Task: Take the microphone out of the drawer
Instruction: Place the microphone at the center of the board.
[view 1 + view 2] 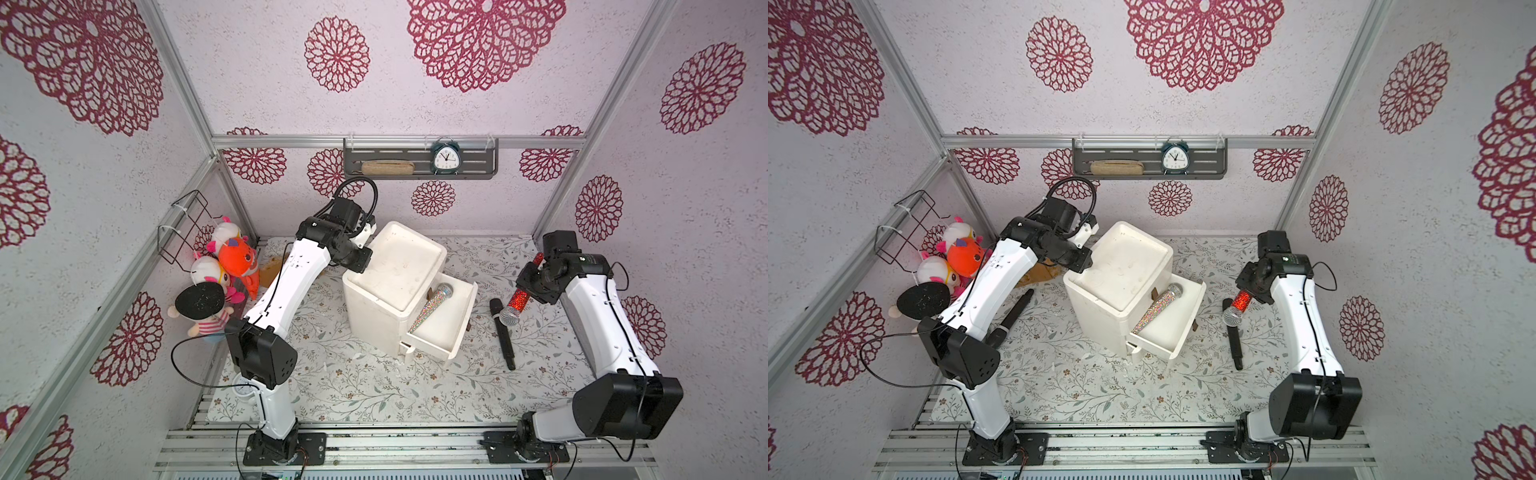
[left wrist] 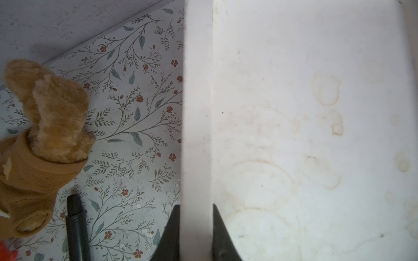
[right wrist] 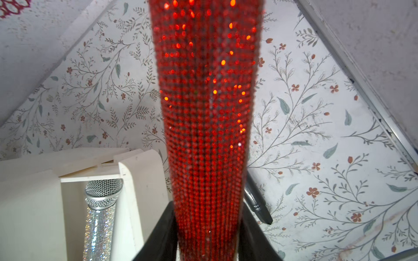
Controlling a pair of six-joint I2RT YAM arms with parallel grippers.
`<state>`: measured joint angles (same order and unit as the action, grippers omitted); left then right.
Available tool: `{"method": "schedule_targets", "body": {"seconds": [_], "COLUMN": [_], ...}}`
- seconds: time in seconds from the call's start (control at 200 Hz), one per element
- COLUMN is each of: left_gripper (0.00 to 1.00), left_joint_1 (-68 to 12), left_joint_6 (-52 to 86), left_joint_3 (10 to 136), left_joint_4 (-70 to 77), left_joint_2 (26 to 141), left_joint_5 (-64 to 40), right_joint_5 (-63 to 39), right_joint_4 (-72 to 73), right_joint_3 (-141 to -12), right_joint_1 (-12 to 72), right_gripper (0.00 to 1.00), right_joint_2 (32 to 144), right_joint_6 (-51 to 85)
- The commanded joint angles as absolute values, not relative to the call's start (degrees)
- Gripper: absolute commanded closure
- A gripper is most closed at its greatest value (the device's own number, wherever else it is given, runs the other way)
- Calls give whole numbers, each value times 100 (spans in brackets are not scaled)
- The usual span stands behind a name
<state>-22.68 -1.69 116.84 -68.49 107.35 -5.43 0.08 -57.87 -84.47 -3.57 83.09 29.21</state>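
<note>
Right gripper (image 3: 207, 228) is clamped on the red mic (image 3: 205, 101), holding it tilted head-down, clear of the drawer (image 1: 460, 332) and over a black mic (image 1: 503, 338), likely so it can be set down beside it. Left gripper (image 2: 196, 228) pinches the cabinet rim (image 2: 196, 113), probably to steady it. A silver mic (image 1: 432, 305) lies in the open drawer.

A white box-shaped cabinet (image 1: 395, 266) is shown on a floral-patterned mat (image 1: 353, 386), with its drawer (image 1: 457, 332) standing open. A silver sequinned microphone (image 1: 430, 305) is seen lying diagonally inside. A red sequinned microphone (image 1: 517, 301) is gripped by the right gripper (image 1: 528, 282), mesh head downward, over a black cylindrical microphone (image 1: 503, 336) laid on the mat.
</note>
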Motion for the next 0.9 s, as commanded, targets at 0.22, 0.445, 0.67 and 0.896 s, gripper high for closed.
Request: {"method": "schedule_targets", "body": {"seconds": [0.22,0.445,0.67,0.896], "left_gripper": [100,100,100,100], "left_joint_1": [-2248,-2232,-2234,-2234], "left_joint_6": [-299,-305,-321,-323], "left_joint_3": [11452,11457,11420,11295], "left_joint_4": [-6825,-6830,-6812,-6759], "left_joint_2": [10592,10588,10582,10533], "left_joint_5": [-398,-400,-361,-332], "right_joint_5": [615,973,1223,1179], "right_joint_4": [-5438,-4668,-4785,-4425], "right_joint_3": [-7995,-7354,-7448,-7324], "right_joint_1": [-650,-659,-763,-859], "right_gripper": [100,100,100,100], "right_joint_2": [8468,8347,8874,8932], "right_joint_6": [1325,440,-143,-335]}}
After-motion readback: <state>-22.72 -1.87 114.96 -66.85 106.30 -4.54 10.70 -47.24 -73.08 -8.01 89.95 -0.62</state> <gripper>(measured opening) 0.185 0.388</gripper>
